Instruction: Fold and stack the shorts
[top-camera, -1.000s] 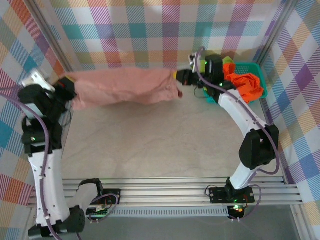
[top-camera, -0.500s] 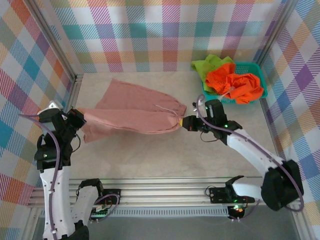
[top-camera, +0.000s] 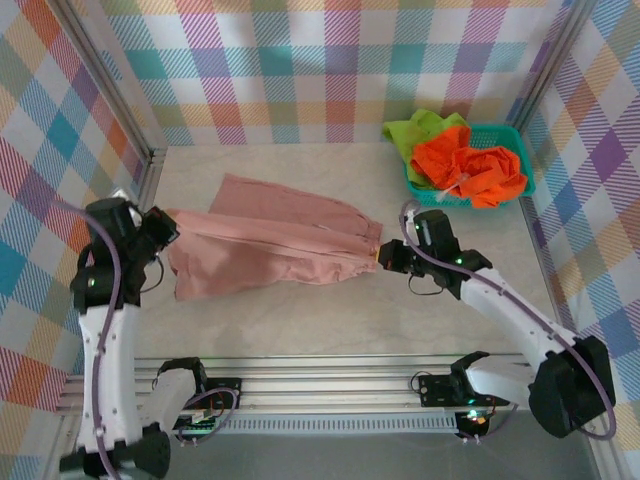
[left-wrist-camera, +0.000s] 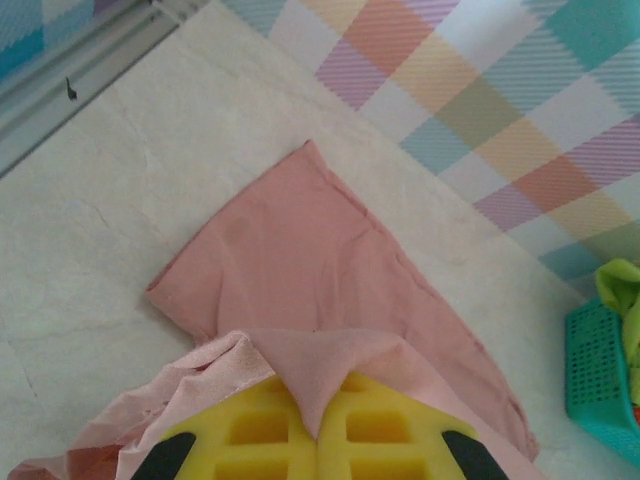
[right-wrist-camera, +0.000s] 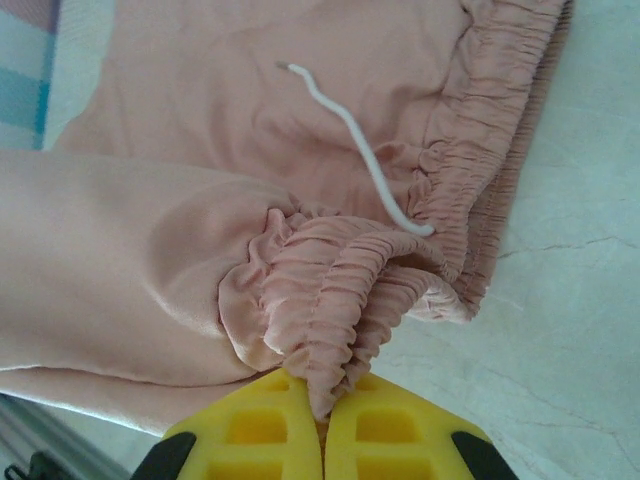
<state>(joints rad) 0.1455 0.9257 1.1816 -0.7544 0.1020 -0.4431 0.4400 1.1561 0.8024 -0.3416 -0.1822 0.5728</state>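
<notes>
While both arms reach in well above the table, the pink shorts are spread across its middle, stretched btwn the two grippers, w/ one leg fanned out toward the far side and the other running L to R in front of it. The left gripper is clamped on the leg end at the L side of the cloth. In the left wrist view its yellow fingers are pressed together w/ a fold of pink fabric pinched in the seam btwn them, and the other leg lies flat on the table beyond. The right gripper is closed on the gathered waistband at the R end. The right wrist view shows the elastic bunched into a ridge that runs down into the closed yellow pads, and a white drawstring curls loose over the fabric just above. The front of the cloth is held up off the table, wrinkled near both grips. At the back R corner sits the teal basket, well apart from the pink pair, w/ the orange shorts heaped in it and the green shorts draped over its L rim.
</notes>
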